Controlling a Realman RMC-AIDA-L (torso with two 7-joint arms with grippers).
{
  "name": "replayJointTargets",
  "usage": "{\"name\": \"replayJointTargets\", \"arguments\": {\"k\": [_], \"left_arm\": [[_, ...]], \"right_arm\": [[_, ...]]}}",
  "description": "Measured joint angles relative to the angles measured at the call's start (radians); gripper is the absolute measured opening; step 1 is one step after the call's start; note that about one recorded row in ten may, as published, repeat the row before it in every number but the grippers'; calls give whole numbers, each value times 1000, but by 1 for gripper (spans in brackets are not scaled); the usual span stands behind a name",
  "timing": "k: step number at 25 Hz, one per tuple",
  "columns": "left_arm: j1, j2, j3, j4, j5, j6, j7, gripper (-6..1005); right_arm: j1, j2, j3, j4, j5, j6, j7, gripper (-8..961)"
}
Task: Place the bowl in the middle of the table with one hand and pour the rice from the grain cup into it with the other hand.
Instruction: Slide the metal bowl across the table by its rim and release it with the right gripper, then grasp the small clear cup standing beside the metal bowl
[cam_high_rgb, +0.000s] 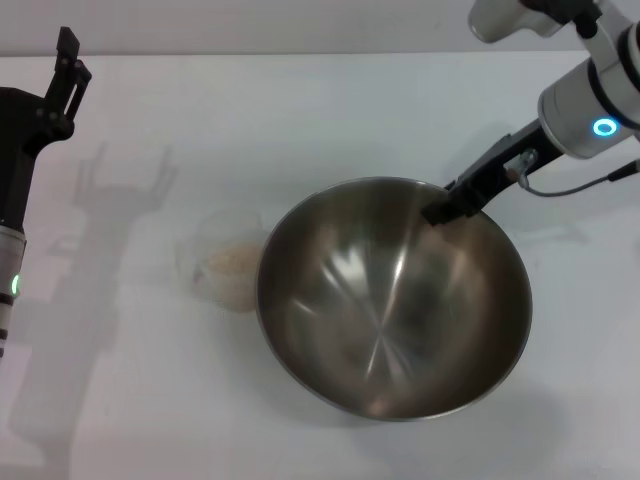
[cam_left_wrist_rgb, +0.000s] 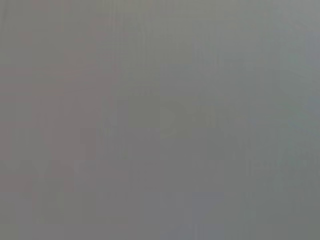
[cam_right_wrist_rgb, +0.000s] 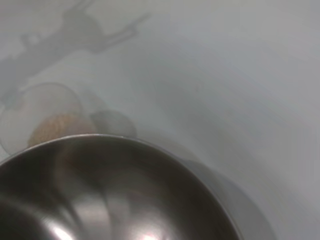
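The steel bowl (cam_high_rgb: 392, 300) sits tilted near the middle of the white table (cam_high_rgb: 300, 110). My right gripper (cam_high_rgb: 441, 209) is opening at the bowl's far right rim. The frosted grain cup (cam_high_rgb: 222, 264) stands upright just left of the bowl, close to its rim, with a small heap of rice (cam_high_rgb: 234, 263) inside. My left gripper (cam_high_rgb: 70, 58) is open and empty, raised at the far left, well away from the cup. The right wrist view shows the bowl's rim (cam_right_wrist_rgb: 125, 142), the cup (cam_right_wrist_rgb: 35, 112) and the rice (cam_right_wrist_rgb: 56, 127). The left wrist view shows only blank grey surface.
Shadows of the left gripper fall on the table left of the cup. Bare tabletop lies behind the bowl and to its front left (cam_high_rgb: 130, 400).
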Motion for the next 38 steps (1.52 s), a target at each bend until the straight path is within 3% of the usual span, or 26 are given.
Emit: {"name": "replayJointTargets", "arguments": {"k": [7,12,16,19,20,21,27,34,35,36,37,38], "left_arm": [[16,0,1,0,0,18,0,861],[23,0,1,0,0,32,0,861],[24,1,2,0,0,33,0,861],[31,2,2,5,0,41,0,861],[31,2,2,6,0,42,0,861],[31,2,2,7,0,45,0,861],[32,4,2,9,0,69,0,860],[34,5,-5,11,-3,74,0,861],[35,5,-6,11,-5,74,0,861],[38,5,-6,11,-6,74,0,861],[39,4,-7,11,-6,74,0,861],[41,5,-7,12,-6,74,0,861]], "right_arm": [[-16,1,-53,-76,-4,-17,13,435],[-54,4,-111,-204,5,-97,12,445],[-115,4,-223,-304,-9,-280,6,448],[-195,4,-328,-376,-68,-470,6,449],[-251,5,-404,-413,-132,-609,11,450],[-251,5,-404,-413,-132,-609,11,450],[-444,11,-584,-430,-292,-1131,25,448],[-582,14,-655,-297,-289,-1734,96,448],[-602,14,-678,-224,-289,-1923,130,448],[-602,14,-678,-224,-289,-1923,130,448],[-613,14,-700,-138,-285,-2102,156,448],[-613,14,-700,-138,-285,-2102,156,448]]}}
